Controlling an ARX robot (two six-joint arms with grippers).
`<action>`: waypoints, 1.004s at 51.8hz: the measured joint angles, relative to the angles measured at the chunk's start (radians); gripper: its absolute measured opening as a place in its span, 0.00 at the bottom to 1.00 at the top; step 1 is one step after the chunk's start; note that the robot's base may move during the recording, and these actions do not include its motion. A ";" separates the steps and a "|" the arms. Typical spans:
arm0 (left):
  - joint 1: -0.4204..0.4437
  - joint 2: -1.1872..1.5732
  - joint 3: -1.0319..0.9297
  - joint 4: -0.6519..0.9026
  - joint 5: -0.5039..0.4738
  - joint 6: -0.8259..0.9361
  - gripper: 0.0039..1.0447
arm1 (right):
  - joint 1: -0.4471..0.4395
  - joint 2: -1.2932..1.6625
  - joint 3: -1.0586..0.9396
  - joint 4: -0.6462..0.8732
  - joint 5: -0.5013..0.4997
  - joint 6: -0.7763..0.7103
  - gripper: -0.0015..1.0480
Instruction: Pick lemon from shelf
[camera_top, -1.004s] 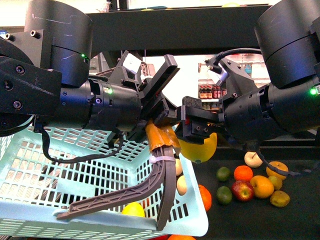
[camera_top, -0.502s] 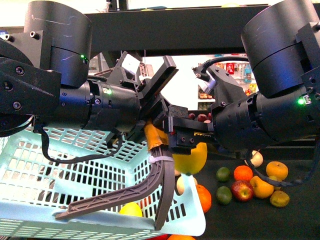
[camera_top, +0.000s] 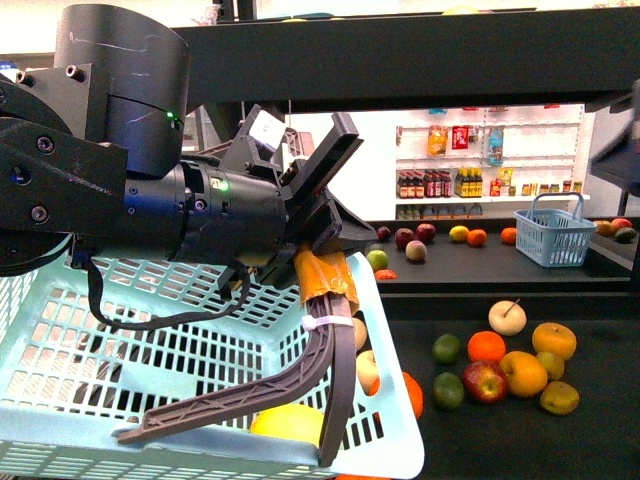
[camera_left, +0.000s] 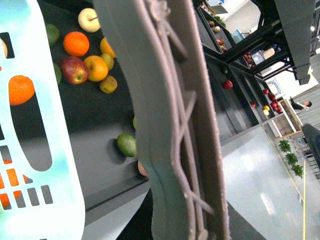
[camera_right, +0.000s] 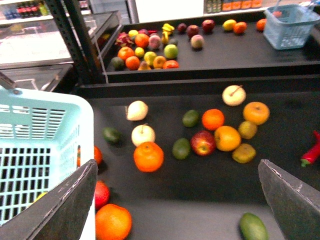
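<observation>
My left gripper (camera_top: 322, 262) is shut on the grey handle (camera_top: 300, 375) of the pale-green basket (camera_top: 390, 445) and holds it tilted in front of the shelf (camera_top: 580, 440). The same handle (camera_left: 170, 125) fills the left wrist view. A yellow lemon (camera_top: 288, 422) lies low in the basket, behind its front wall. In the right wrist view my right gripper (camera_right: 177, 167) is open and empty above the shelf's black tray (camera_right: 200, 195), with the basket (camera_right: 45, 130) beside it. Only a blur of the right arm (camera_top: 618, 150) shows in the front view.
Loose fruit lies on the tray: an orange (camera_right: 148, 156), a red apple (camera_right: 202, 142), a lime (camera_right: 181, 148), golden fruits (camera_right: 227, 138), a red chili (camera_right: 311, 152). A small blue basket (camera_top: 553, 237) sits on the further tier. A black upper tier (camera_top: 400, 55) runs overhead.
The right gripper, which held the lemon over the basket, has let go and pulled away to the right, out of the front view. The yellow patch in the basket has grown.
</observation>
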 joint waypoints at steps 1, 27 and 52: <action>0.000 0.000 0.000 0.000 0.000 0.000 0.06 | -0.001 -0.015 -0.013 0.000 0.006 -0.006 0.93; -0.002 0.000 0.000 0.000 0.002 -0.001 0.06 | -0.011 -0.668 -0.502 -0.032 -0.056 -0.075 0.45; -0.003 0.000 0.000 0.000 0.000 -0.001 0.06 | -0.012 -0.874 -0.666 -0.077 -0.056 -0.080 0.02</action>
